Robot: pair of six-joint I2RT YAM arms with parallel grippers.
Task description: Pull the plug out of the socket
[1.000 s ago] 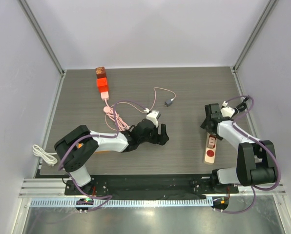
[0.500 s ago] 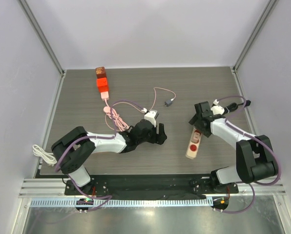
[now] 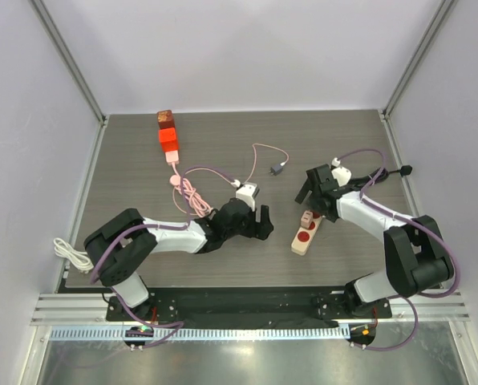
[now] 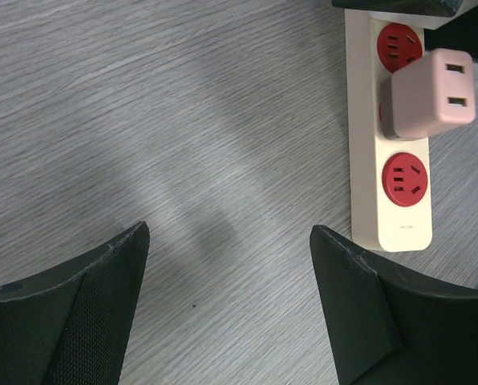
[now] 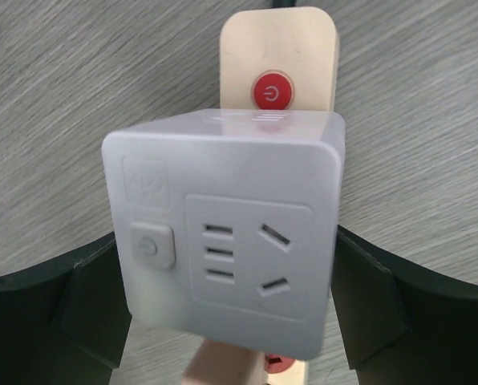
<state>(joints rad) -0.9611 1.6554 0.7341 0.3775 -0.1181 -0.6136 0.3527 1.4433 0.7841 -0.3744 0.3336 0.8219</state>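
A beige socket strip (image 3: pixel 303 235) with red outlets lies slanted mid-table. It also shows at the right of the left wrist view (image 4: pixel 387 144), and its red power button end (image 5: pixel 277 64) shows in the right wrist view. Two plugs sit in it, a small pink one and a larger white cube with a socket face on top (image 5: pixel 227 257). My right gripper (image 5: pixel 227 297) is open, one finger on each side of the cube. My left gripper (image 4: pixel 231 257) is open over bare table left of the strip, holding nothing.
A red block stack (image 3: pixel 168 136) stands at the back left with a pink cable (image 3: pixel 187 192) running toward my left arm. A small grey connector (image 3: pixel 278 168) ends a thin wire. A white cable coil (image 3: pixel 70 253) lies at the left edge.
The right arm has dragged the socket strip leftward toward the table's middle, turning it aslant. Its fingers have since spread. The left gripper has barely shifted.
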